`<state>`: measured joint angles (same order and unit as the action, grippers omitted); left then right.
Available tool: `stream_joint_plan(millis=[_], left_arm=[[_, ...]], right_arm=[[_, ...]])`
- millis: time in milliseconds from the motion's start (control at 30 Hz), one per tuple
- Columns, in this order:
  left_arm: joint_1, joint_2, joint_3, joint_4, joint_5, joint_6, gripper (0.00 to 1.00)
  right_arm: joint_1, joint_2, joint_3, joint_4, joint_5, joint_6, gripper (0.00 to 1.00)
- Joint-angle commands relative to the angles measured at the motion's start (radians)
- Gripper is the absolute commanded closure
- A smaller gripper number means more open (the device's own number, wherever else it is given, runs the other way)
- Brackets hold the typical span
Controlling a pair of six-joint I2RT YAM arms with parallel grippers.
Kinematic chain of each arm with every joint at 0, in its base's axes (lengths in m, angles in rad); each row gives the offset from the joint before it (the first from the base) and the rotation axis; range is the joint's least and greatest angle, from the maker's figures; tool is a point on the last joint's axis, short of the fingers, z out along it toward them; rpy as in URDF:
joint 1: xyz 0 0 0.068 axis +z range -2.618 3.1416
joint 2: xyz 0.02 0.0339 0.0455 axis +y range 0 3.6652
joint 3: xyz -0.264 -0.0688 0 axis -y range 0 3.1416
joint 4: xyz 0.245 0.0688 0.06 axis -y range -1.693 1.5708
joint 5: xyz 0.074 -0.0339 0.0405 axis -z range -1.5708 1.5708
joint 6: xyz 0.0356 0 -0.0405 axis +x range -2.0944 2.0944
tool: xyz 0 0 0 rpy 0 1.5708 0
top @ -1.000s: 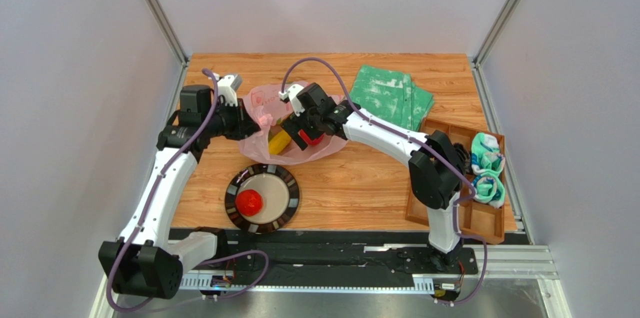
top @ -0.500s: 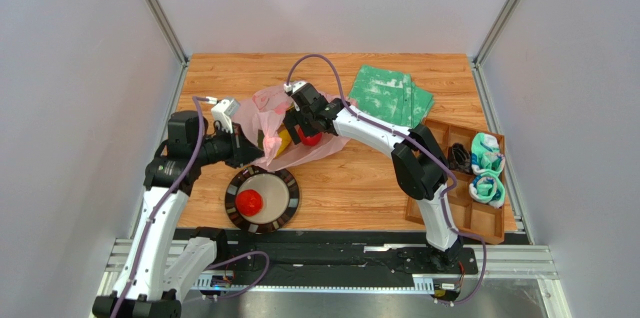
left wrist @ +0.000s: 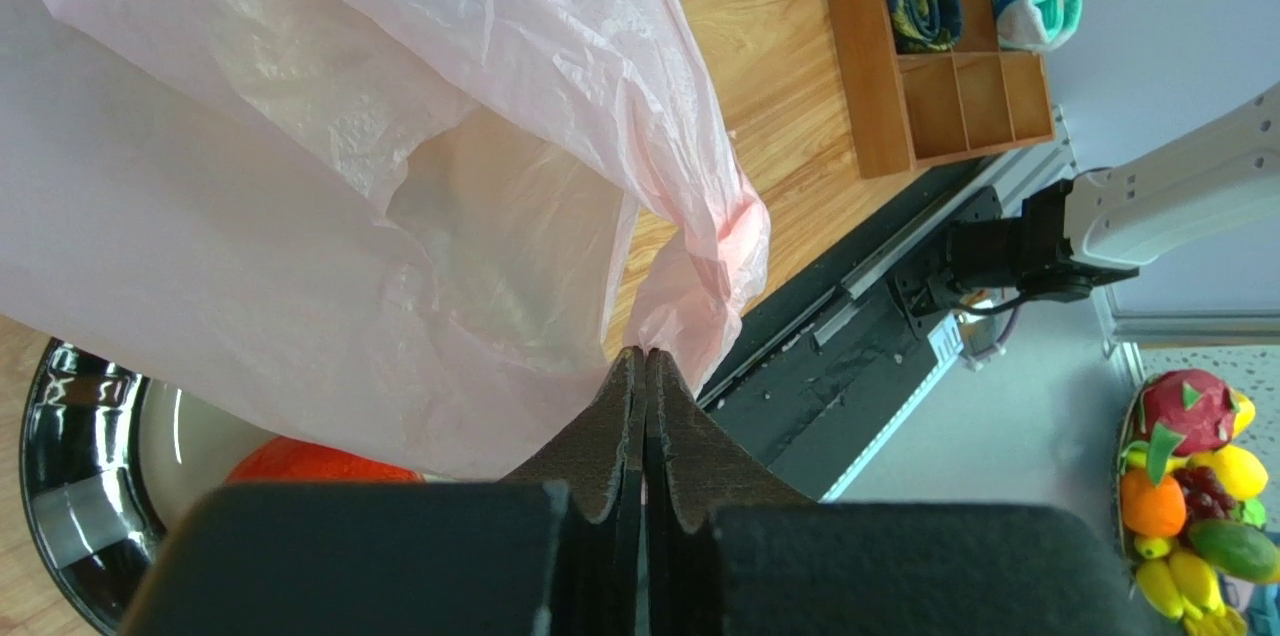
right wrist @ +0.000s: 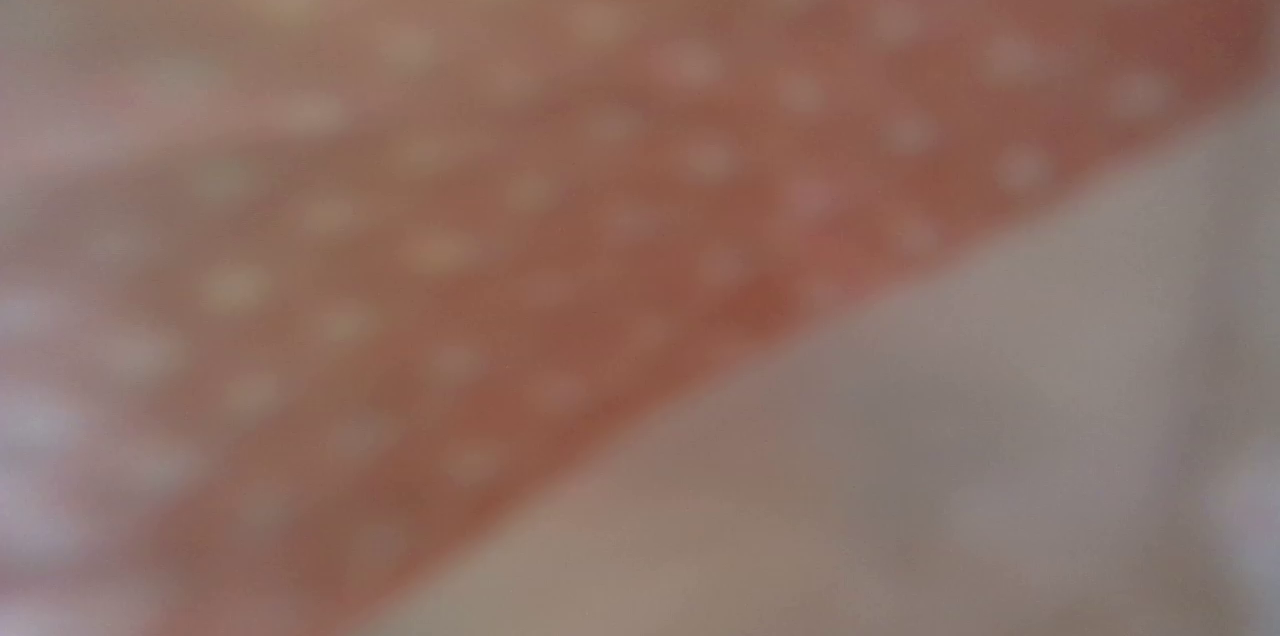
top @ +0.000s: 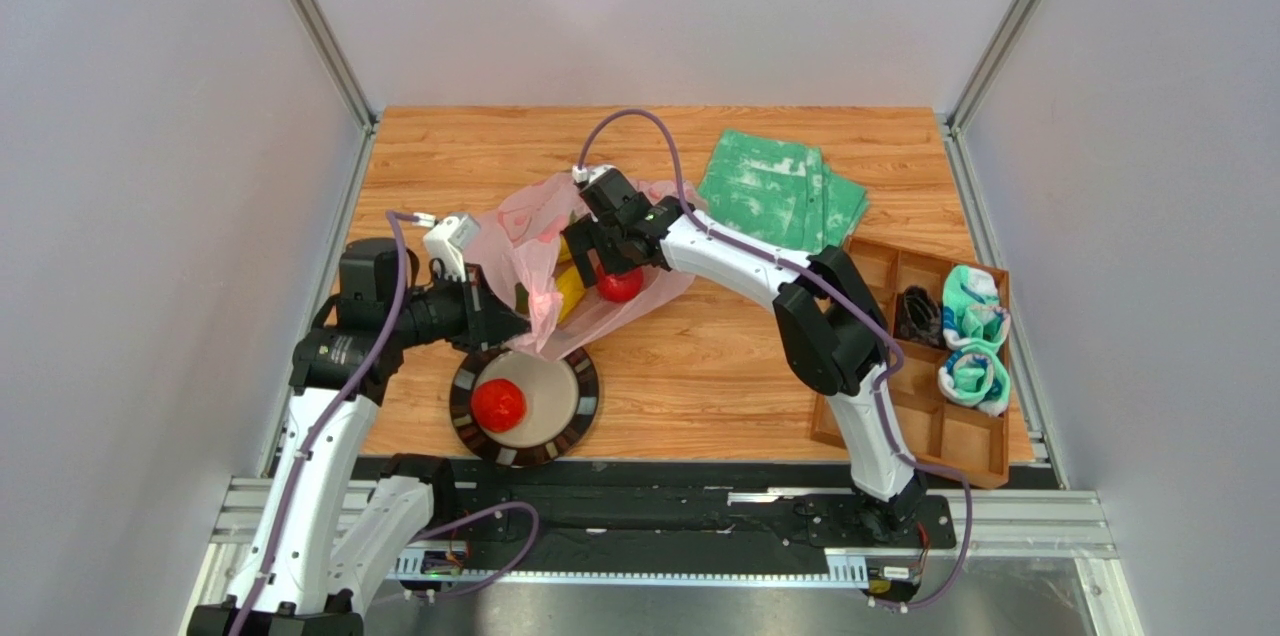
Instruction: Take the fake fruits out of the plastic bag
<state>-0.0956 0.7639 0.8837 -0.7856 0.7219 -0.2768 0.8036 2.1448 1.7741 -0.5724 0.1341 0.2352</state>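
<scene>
The pink plastic bag (top: pixel 529 224) lies at mid-table, its near edge lifted into a peak. My left gripper (top: pixel 516 309) is shut on that edge; in the left wrist view the bag (left wrist: pixel 376 141) hangs from my pinched left gripper (left wrist: pixel 646 354). My right gripper (top: pixel 607 270) reaches into the bag's mouth, jaws wide over a red fruit (top: pixel 622 284). Whether it touches the fruit I cannot tell. A yellow fruit (top: pixel 568 285) lies beside it in the bag. The right wrist view is filled by a blurred red dotted surface (right wrist: pixel 451 291). Another red fruit (top: pixel 499 402) sits on the dark round plate (top: pixel 588 390).
A folded green-and-white cloth (top: pixel 781 189) lies at the back right. A wooden compartment tray (top: pixel 920 434) with rolled socks (top: pixel 974 336) stands at the right edge. The plate sits just under the lifted bag edge, near the front rail.
My left gripper has drawn the bag's edge toward the plate, bunching the bag. My right gripper has moved slightly lower inside the bag's mouth.
</scene>
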Motion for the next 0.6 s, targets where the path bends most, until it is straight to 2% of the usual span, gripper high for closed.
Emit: stream_joint_plan(millis=[0, 133, 167, 267, 300, 333, 367, 467, 567], left_arm=[[0.008, 0.006, 0.029, 0.040, -0.013, -0.027, 1.00], [0.008, 0.031, 0.044, 0.042, -0.029, -0.021, 1.00], [0.008, 0.050, 0.052, 0.042, -0.044, -0.018, 1.00], [0.008, 0.099, 0.089, 0.049, -0.056, -0.006, 1.00], [0.008, 0.115, 0.112, 0.058, -0.059, -0.001, 1.00], [0.008, 0.130, 0.124, 0.059, -0.062, 0.004, 1.00], [0.008, 0.164, 0.136, 0.062, -0.067, 0.016, 1.00], [0.008, 0.231, 0.172, 0.091, -0.096, 0.019, 1.00], [0.008, 0.303, 0.195, 0.144, -0.122, 0.004, 1.00]], right_arm=[[-0.006, 0.021, -0.002, 0.005, 0.042, 0.044, 0.06], [-0.009, 0.032, -0.004, 0.003, 0.075, 0.036, 0.13], [-0.006, 0.030, -0.007, 0.005, 0.073, 0.026, 0.27], [-0.007, 0.009, -0.016, 0.025, 0.075, -0.028, 0.41], [-0.007, 0.000, -0.016, 0.031, 0.073, -0.045, 0.51], [-0.007, -0.029, -0.016, 0.037, 0.071, -0.062, 0.55], [-0.012, -0.049, -0.015, 0.040, 0.061, -0.086, 0.65], [-0.026, -0.155, -0.024, 0.055, -0.036, -0.155, 0.76], [-0.026, -0.270, -0.041, 0.054, -0.100, -0.197, 0.78]])
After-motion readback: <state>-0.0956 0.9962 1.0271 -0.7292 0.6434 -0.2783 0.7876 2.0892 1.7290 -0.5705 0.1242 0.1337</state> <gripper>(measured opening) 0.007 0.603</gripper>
